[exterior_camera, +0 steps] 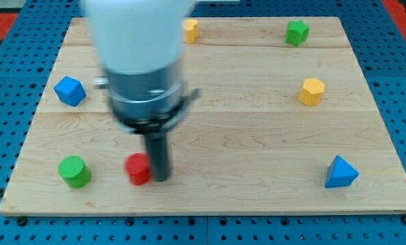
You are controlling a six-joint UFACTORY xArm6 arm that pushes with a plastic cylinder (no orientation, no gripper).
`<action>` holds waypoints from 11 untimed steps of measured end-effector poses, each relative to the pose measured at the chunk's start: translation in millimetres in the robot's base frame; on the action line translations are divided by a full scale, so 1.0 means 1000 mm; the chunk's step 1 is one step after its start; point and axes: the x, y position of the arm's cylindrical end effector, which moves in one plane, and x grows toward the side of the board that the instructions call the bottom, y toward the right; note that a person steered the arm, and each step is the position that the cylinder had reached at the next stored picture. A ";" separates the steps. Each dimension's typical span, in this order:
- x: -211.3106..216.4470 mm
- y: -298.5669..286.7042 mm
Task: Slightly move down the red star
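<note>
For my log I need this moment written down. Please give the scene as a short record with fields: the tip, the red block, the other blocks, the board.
tip: my tip is low on the board, at the red block's right side in the view, touching or nearly touching
red block: cylinder, partly hidden by the rod
left side: blue cube, green cylinder
top: yellow block, green block
right side: yellow hexagon block, blue triangle block
board: wooden board

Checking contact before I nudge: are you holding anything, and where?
Nothing held; my tip only pushes. It sits against the red block's right side.
</note>
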 end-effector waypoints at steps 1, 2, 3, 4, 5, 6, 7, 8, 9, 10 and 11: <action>0.000 -0.013; 0.005 -0.042; -0.004 -0.068; -0.051 -0.051; -0.129 0.000; -0.220 0.013; -0.282 -0.008; -0.336 -0.022; -0.371 -0.037; -0.372 -0.066; -0.331 -0.102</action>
